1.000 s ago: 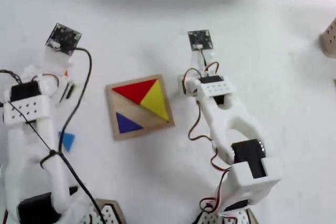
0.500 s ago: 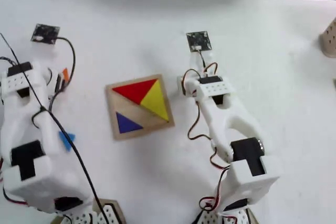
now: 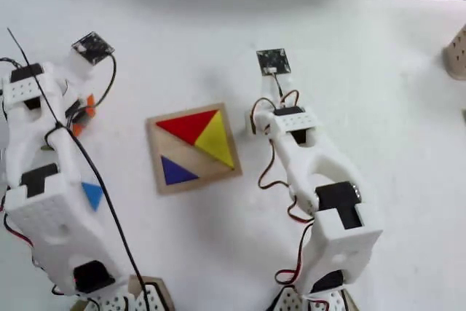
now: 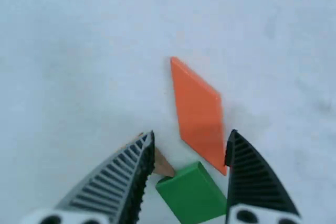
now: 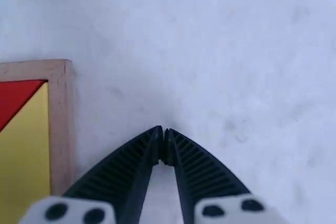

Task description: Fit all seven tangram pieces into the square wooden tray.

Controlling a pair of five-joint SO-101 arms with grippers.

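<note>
The square wooden tray (image 3: 153, 152) lies mid-table and holds a red triangle (image 3: 188, 125), a yellow triangle (image 3: 215, 140) and a blue triangle (image 3: 175, 171). In the left wrist view my left gripper (image 4: 191, 137) is open just above the table. An orange parallelogram (image 4: 198, 114) lies between and beyond its fingertips, a green piece (image 4: 191, 192) sits between the fingers, and a tan piece (image 4: 160, 163) peeks out beside it. My right gripper (image 5: 164, 132) is shut on nothing over bare table, just right of the tray's corner (image 5: 62, 119). A light-blue triangle (image 3: 92, 194) lies beside the left arm.
A black cable (image 3: 102, 202) trails over the left arm and the table beside it. A beige pegged object (image 3: 457, 52) stands at the far right edge. Wooden mounts (image 3: 156, 293) sit at the near edge under the arm bases.
The left arm swung out to the left and came back, now lower over the orange piece. The right arm crept slightly back, still shut.
</note>
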